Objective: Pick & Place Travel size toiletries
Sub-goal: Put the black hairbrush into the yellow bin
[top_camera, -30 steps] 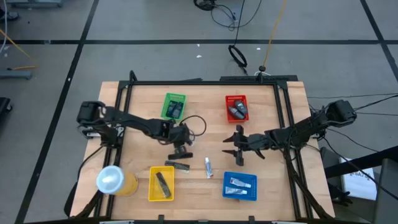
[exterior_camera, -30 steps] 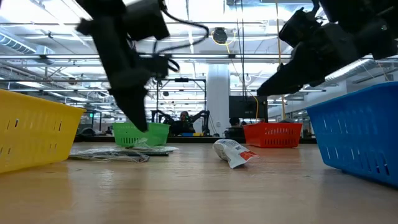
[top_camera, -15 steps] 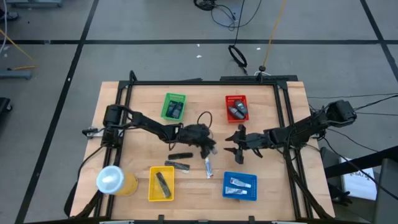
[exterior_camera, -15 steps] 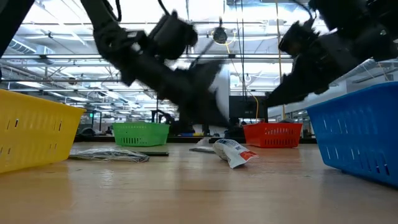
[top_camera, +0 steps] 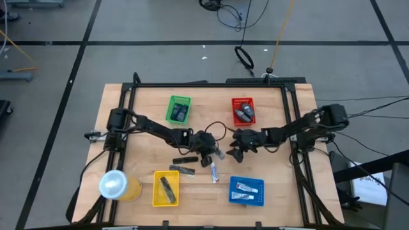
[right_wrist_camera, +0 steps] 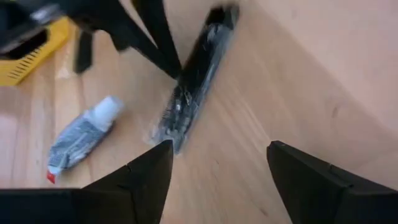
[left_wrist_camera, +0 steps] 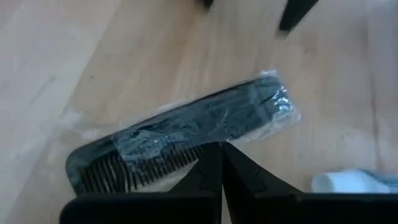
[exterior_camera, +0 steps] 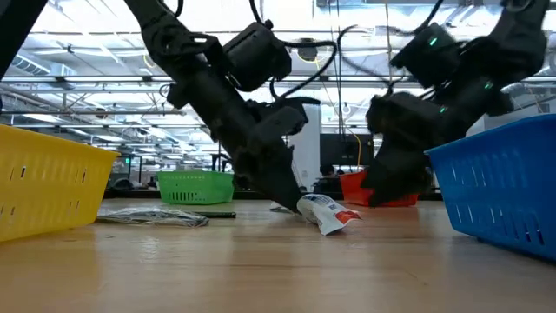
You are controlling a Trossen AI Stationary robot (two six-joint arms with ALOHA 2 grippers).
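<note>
On the wooden table (top_camera: 147, 115), listed left to right as seen from above:

- Yellow cup with whitish lid (top_camera: 117, 185), near corner.
- Yellow basket (top_camera: 165, 189), holding a dark oblong piece.
- Green basket (top_camera: 179, 108), far side, dark contents.
- Wrapped black comb (top_camera: 183, 170), lying flat beside the yellow basket; a second wrapped comb (top_camera: 185, 160) just beyond it. Another wrapped comb (left_wrist_camera: 186, 140) fills the left wrist view, held by the left gripper's fingertips.
- Left gripper (top_camera: 211, 154), low at mid-table, fingers pressed together on the edge of the comb in its wrist view.
- White toothpaste tube (top_camera: 215, 170), lying on the wood just beside the left gripper; in the low view (exterior_camera: 326, 212) it rests close to the dark fingertips.
- Right gripper (top_camera: 235, 152), near the left one, fingers spread apart, nothing held; its wrist view shows comb and tube ahead.
- Red basket (top_camera: 243, 111), far side, greyish items inside.
- Blue basket (top_camera: 246, 191), near side, holding whitish tubes.
</note>
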